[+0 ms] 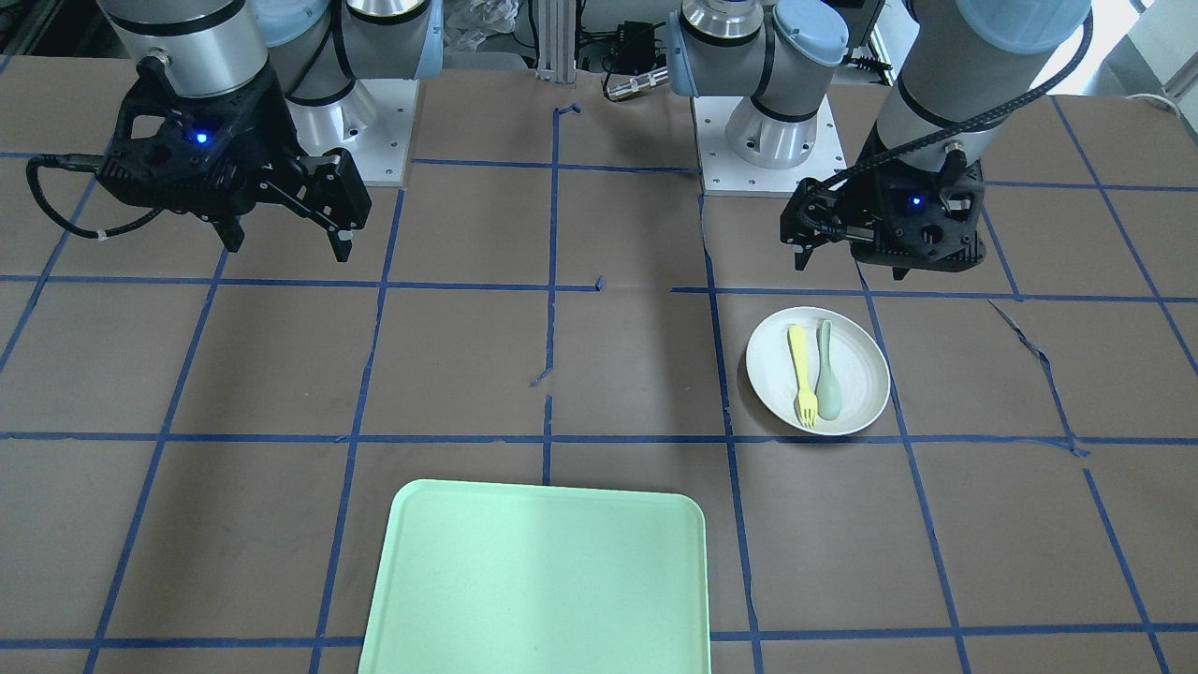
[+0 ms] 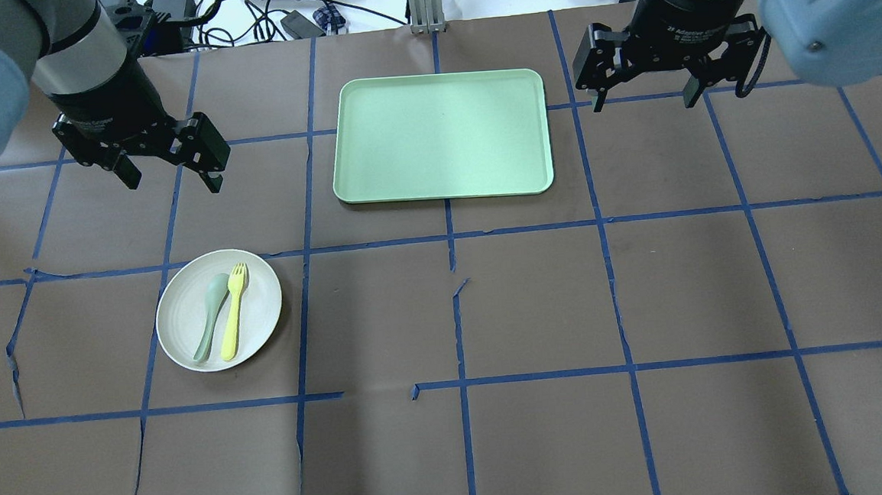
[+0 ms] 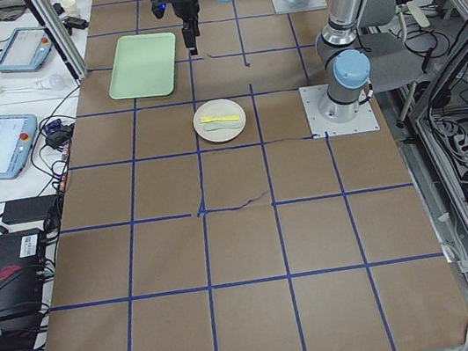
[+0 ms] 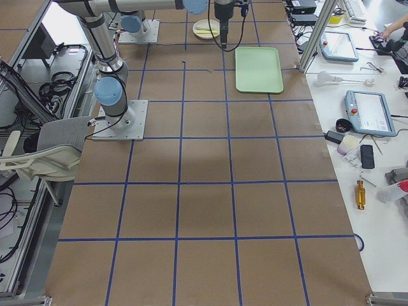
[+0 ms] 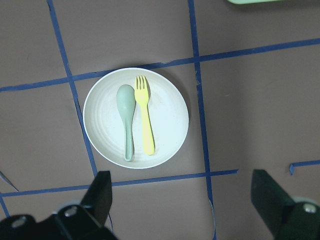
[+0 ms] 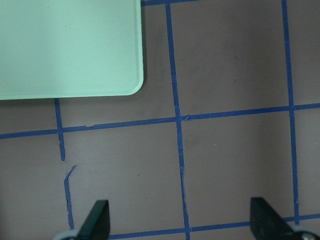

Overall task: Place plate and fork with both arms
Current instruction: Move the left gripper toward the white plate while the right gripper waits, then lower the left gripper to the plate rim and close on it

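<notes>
The white plate (image 2: 179,318) lies on the brown table on my left side. The yellow fork (image 2: 232,314) lies on it, beside a grey-green spoon (image 2: 211,311). My left gripper (image 2: 173,180) is open and empty, hanging in the air. Its wrist view looks straight down on the plate (image 5: 107,135) and the fork (image 5: 146,120) between its open fingers (image 5: 100,195). My right gripper (image 2: 643,101) is open and empty, above the table to the right of the tray. In the front view the plate (image 1: 866,374) lies below the left gripper (image 1: 847,267).
An empty mint-green rectangular tray (image 2: 440,136) lies at the far middle of the table, between the two grippers; its corner shows in the right wrist view (image 6: 65,45). Blue tape lines grid the brown table; the tape is torn in places.
</notes>
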`<state>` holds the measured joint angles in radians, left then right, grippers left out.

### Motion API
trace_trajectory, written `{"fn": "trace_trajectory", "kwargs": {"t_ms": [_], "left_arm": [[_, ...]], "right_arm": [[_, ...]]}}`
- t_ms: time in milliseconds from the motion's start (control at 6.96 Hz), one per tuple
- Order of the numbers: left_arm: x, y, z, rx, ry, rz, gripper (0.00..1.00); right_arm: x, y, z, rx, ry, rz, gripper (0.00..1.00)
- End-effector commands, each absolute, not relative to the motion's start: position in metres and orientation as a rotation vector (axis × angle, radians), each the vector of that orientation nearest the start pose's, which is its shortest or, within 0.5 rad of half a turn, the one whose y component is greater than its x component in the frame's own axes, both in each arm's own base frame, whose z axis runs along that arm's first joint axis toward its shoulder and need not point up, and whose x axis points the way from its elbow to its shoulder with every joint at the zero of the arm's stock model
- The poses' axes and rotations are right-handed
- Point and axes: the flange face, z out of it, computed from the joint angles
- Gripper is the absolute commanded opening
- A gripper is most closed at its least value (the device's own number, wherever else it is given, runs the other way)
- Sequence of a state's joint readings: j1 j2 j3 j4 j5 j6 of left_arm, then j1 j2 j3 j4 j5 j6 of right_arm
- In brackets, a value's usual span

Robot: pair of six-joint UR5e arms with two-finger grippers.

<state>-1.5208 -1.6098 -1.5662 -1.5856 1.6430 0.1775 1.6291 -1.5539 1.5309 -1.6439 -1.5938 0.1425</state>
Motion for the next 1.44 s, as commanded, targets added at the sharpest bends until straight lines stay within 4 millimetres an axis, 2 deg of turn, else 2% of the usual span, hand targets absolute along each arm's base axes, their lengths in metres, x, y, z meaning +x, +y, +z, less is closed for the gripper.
{"fn": "trace_trajectory", "kwargs": {"t_ms": [0,431,575,862,1006,1293], "left_arm": [[-0.093,-0.512,0.464,0.176,3.066,0.108,1.0],[-0.024,-0.518,0.451,-0.016,3.087,0.153,1.0],[-0.005,-0.518,0.45,-0.021,3.089,0.161,1.0],[0.051,-0.524,0.429,0.032,3.116,0.216,1.0],[0.07,-0.529,0.408,0.12,3.11,0.154,1.0],[0.099,-0.52,0.332,0.178,3.162,0.125,1.0]], "right_arm": [[0.16,-0.499,0.507,0.135,3.148,-0.153,1.0],[0.161,-0.5,0.507,0.132,3.147,-0.155,1.0],[0.161,-0.5,0.506,0.134,3.141,-0.151,1.0],[0.161,-0.5,0.506,0.131,3.141,-0.151,1.0],[0.161,-0.5,0.506,0.131,3.141,-0.151,1.0],[0.161,-0.5,0.506,0.131,3.141,-0.149,1.0]]}}
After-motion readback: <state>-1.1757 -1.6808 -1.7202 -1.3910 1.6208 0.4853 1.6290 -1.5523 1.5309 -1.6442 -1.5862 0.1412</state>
